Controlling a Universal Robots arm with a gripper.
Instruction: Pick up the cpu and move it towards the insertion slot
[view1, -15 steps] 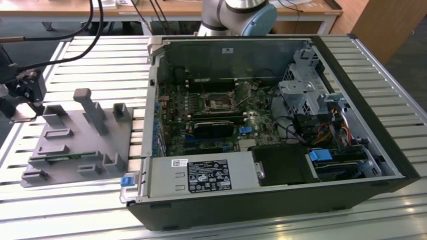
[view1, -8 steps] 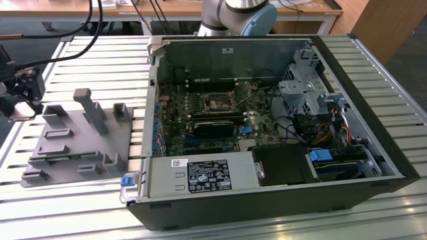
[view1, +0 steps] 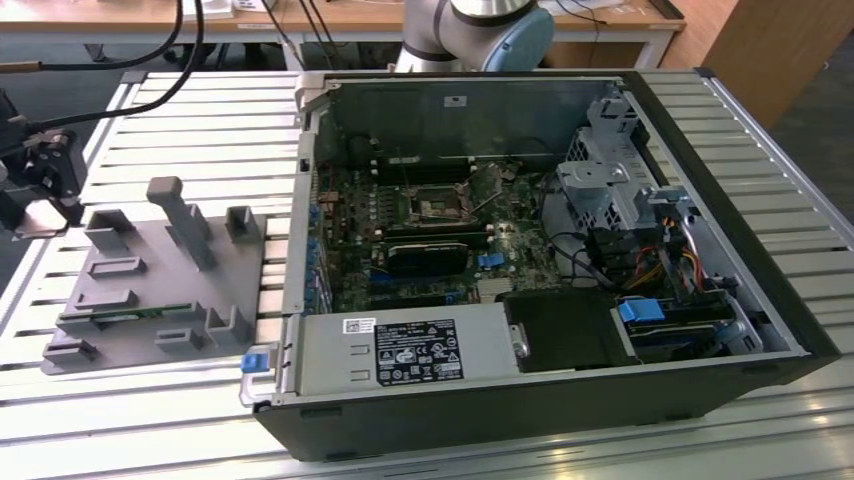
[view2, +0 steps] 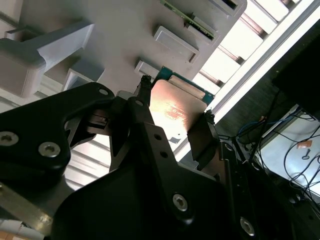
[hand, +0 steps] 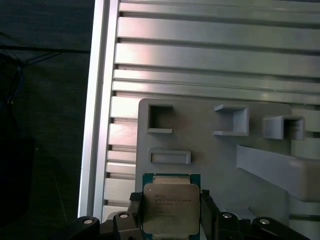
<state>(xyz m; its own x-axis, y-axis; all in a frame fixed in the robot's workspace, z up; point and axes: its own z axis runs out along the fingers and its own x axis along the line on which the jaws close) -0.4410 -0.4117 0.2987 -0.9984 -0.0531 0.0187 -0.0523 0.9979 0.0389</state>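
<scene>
- The gripper, seen in the second wrist view, is closed on the cpu: one dark finger presses each of two opposite edges.
- The cpu in the first wrist view is a flat square chip. Its silvery top faces the camera and a green rim shows along one side.
- The chip sits over the outer edge of the grey fixture plate, beside the plate's shallow empty pockets. It looks lifted clear of the plate, though the pictures do not settle this.
- Task progress, as a judgement: the grasp is made, and nearly all the travel towards the socket is left.
- In the exterior view the gripper is at the far left, well apart from the insertion slot. The slot is a silver-framed square with a dark centre on the board inside the open computer case.
- The table's edge rail runs just beside the gripper, with dark floor beyond it.
- Between chip and slot stand the plate's upright posts and the case's near side wall.
- The case is open on top, so there is room above the slot. A metal drive cage crowds the side toward the exterior view's right.
</scene>
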